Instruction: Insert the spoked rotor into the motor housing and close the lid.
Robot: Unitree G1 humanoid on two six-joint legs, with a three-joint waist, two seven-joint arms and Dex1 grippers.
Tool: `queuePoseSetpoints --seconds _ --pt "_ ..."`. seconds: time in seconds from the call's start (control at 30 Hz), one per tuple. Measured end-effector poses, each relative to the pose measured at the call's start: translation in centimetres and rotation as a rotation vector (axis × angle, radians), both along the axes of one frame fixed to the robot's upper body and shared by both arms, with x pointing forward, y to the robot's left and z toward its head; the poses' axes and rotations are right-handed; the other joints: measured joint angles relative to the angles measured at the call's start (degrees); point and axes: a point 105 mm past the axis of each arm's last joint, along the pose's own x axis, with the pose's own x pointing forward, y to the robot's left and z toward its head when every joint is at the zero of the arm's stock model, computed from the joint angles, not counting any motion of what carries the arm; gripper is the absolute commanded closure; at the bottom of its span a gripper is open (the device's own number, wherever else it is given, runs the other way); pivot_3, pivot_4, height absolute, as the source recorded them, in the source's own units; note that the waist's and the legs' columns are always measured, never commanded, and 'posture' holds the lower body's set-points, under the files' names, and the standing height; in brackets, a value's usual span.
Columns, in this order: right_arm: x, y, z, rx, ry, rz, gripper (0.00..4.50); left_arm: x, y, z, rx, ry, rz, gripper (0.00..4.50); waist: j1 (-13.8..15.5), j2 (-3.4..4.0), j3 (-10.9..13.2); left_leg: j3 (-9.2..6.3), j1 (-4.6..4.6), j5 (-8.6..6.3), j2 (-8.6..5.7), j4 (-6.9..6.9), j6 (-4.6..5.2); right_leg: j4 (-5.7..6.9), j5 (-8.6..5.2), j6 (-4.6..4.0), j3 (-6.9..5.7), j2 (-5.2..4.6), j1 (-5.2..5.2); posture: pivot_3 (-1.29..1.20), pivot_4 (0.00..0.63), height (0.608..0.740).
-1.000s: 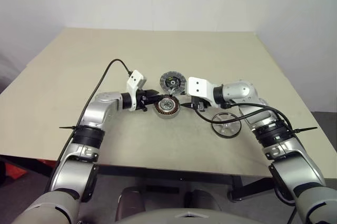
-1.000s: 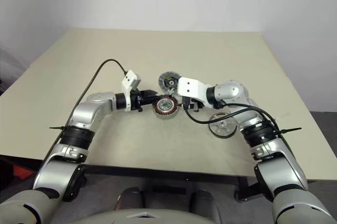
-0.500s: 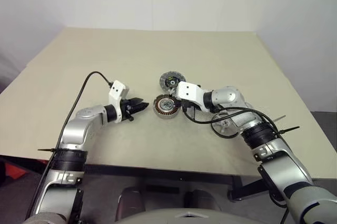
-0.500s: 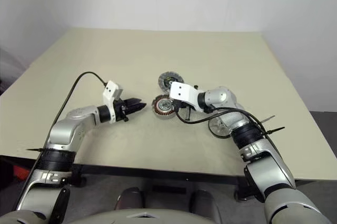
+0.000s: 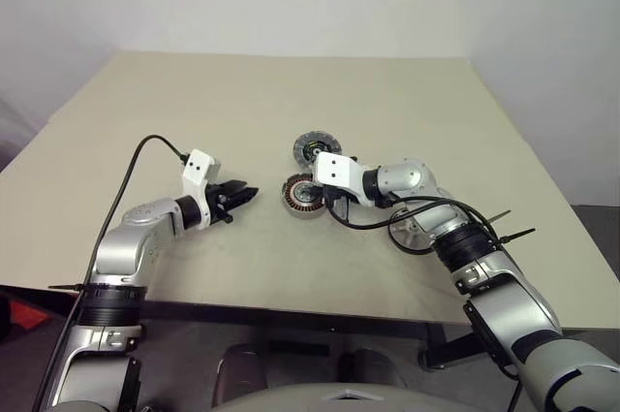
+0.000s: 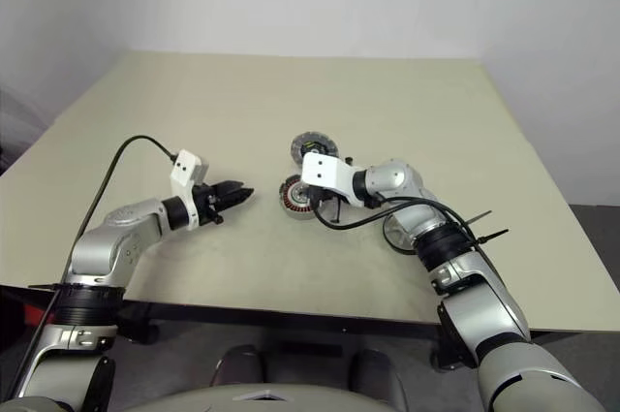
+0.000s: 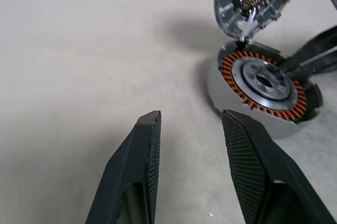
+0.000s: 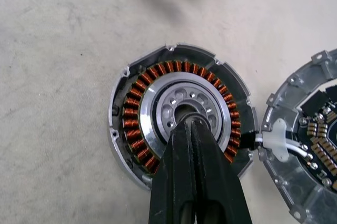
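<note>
**Steadying the housing before the rotor goes in**

Pressed together, the right fingers (image 8: 194,129) are set on the housing (image 8: 181,121) hub, mid-desk (image 5: 194,121) beside the lid (image 5: 316,149). The left fingers (image 7: 190,124) are held apart, empty. The rotor (image 5: 417,234), near the right forearm, should be lowered flat.

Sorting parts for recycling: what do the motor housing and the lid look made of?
Motor housing: likely cast aluminium, matte silver-grey shell; the windings look like copper wire, orange-brown coils. Lid: similar grey metal rim, with a dark circuit board inside, judging by small components.
</note>
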Motion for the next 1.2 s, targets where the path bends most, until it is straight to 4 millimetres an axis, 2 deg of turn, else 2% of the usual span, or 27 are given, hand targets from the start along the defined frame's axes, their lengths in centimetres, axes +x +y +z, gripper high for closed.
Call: queuePoseSetpoints --seconds 0.37,0.57,0.83,1.03,1.2 --pt "0.0 0.2 0.1 0.001 -0.003 0.004 4.48 0.2 0.3 0.0 0.002 -0.009 0.009 2.56 -0.01 0.00 0.00 0.00 0.00 0.04 0.01 -0.02 -0.07 0.01 0.00 0.00 0.01 0.02 0.00 0.00 0.000 0.740" --pt "-0.3 1.6 0.2 0.017 -0.005 0.032 4.48 0.4 0.3 -0.1 0.001 -0.007 0.016 2.56 -0.01 0.00 0.00 0.00 0.00 0.08 0.03 -0.02 -0.13 0.02 0.00 0.00 0.01 0.04 0.00 0.00 0.000 0.740" --pt "-0.3 2.3 -0.1 0.028 0.003 0.041 4.48 0.5 0.5 0.0 0.006 -0.011 0.025 2.56 -0.02 0.00 0.00 0.00 0.01 0.09 0.03 -0.02 -0.16 0.02 0.00 0.00 0.01 0.04 0.00 0.00 0.000 0.740" --pt "0.2 2.3 1.5 0.044 -0.032 0.044 4.48 0.6 0.5 0.0 0.005 -0.014 0.028 2.56 -0.01 0.00 0.00 0.00 0.01 0.10 0.03 -0.02 -0.17 0.03 0.00 0.00 0.01 0.04 0.00 0.00 0.000 0.740" --pt "0.4 1.7 1.6 0.032 -0.035 0.031 4.48 0.6 0.4 -0.3 -0.001 -0.011 0.029 2.56 0.01 -0.01 -0.01 0.00 0.01 0.12 0.02 -0.02 -0.21 0.03 0.00 0.00 0.01 0.04 0.01 0.00 0.000 0.740"
